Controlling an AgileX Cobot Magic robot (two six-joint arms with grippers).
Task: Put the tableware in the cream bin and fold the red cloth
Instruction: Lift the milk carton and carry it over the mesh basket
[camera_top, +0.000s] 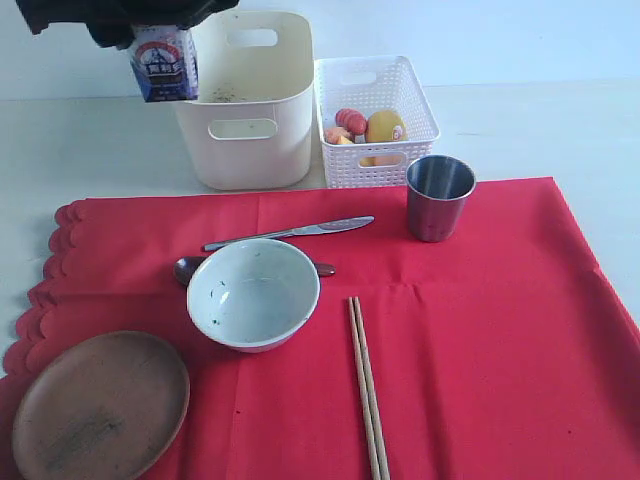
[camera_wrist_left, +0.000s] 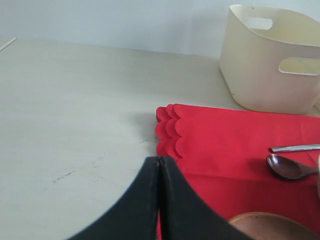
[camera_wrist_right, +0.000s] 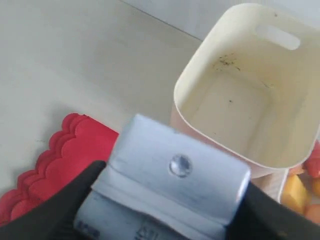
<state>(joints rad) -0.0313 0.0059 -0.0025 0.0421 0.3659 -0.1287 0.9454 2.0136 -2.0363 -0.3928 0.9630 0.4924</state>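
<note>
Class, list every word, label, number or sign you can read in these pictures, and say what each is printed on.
Milk carton, front label: blue and red print, too blurred to read.
Its side, in the right wrist view: dark marks, too small to read.
No other text is visible.

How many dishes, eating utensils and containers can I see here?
Dishes: 3 (pale speckled bowl, round brown wooden plate, steel cup)
Eating utensils: 3 (steel knife, dark spoon, wooden chopstick pair)
Containers: 2 (tall cream plastic bin, white lattice basket)
Total: 8
</note>
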